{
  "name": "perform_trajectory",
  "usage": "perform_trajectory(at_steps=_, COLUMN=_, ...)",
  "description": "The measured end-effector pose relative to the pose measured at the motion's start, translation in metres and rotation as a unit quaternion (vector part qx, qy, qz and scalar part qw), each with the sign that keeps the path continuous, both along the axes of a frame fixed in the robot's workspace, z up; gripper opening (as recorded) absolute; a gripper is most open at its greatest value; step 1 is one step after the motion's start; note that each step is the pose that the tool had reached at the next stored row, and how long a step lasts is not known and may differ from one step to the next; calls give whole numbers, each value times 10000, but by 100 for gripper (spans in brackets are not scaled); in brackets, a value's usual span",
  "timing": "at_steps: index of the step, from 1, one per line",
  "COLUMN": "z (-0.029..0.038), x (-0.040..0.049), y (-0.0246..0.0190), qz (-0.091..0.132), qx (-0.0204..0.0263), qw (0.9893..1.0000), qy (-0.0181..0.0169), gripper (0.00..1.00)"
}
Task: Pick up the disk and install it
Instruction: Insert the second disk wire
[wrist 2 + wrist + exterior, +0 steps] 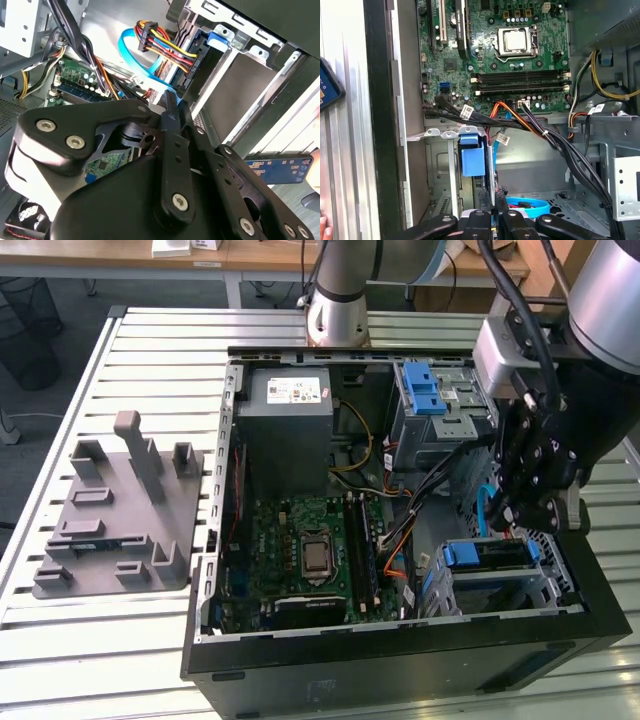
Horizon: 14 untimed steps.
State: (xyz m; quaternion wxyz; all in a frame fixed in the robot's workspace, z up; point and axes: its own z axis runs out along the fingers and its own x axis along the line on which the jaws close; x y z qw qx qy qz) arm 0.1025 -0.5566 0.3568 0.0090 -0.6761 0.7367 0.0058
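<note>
Disk [497, 554] sits on edge in lower bay of computer case [400, 660], blue rails showing; we see it just below gripper [520, 515]. Gripper fingers [487, 200] pressed together above bay, gripping blue cable. Cables [540, 130] crowd close beside fingers. Farther off: motherboard [310, 550], power supply [290, 430], slatted table [110, 640].

case [400, 660]: matt black metal | table [120, 640]: pale ribbed metal
</note>
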Motion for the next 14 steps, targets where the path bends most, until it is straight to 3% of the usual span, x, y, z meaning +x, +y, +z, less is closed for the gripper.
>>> perform_trajectory(at_steps=14, z=-161, x=19, y=-12, qz=-107, qx=-13, qw=9999, qy=0, gripper=16)
